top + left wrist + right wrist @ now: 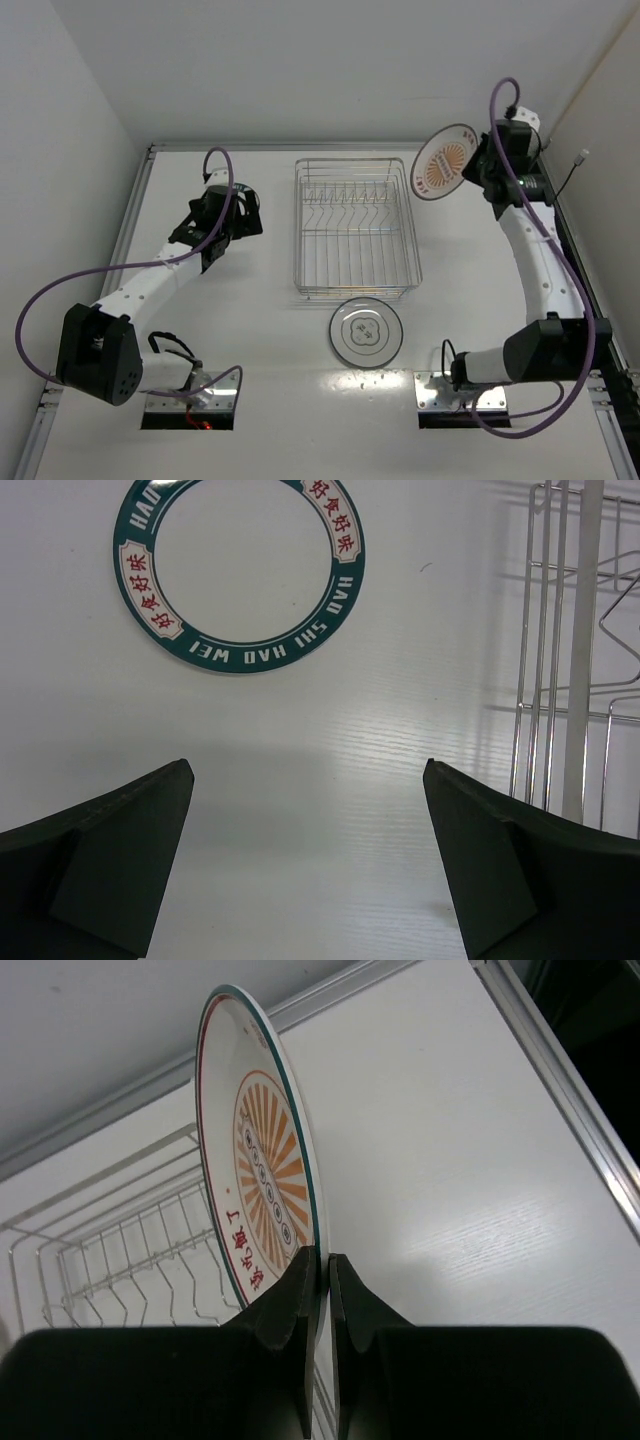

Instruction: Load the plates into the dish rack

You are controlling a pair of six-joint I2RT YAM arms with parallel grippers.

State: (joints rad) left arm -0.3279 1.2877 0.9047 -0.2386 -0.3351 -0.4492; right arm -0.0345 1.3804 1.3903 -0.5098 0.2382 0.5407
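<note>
The white plate (445,161) with the orange radial centre and dark rim is held on edge in my right gripper (482,166), raised just off the far right corner of the chrome wire dish rack (298,230). In the right wrist view the gripper (323,1260) is shut on the plate's (262,1160) lower rim, with the rack (120,1250) below to the left. The greyish glassy plate (366,331) lies flat on the table just in front of the rack. My left gripper (243,215) is open and empty, left of the rack; its wrist view (308,770) shows bare table between the fingers.
A white plate with a green rim and red and white lettering (240,575) lies flat on the table ahead of the left gripper. The rack's left wall (560,680) is at that view's right edge. White walls close in the table at the back and sides.
</note>
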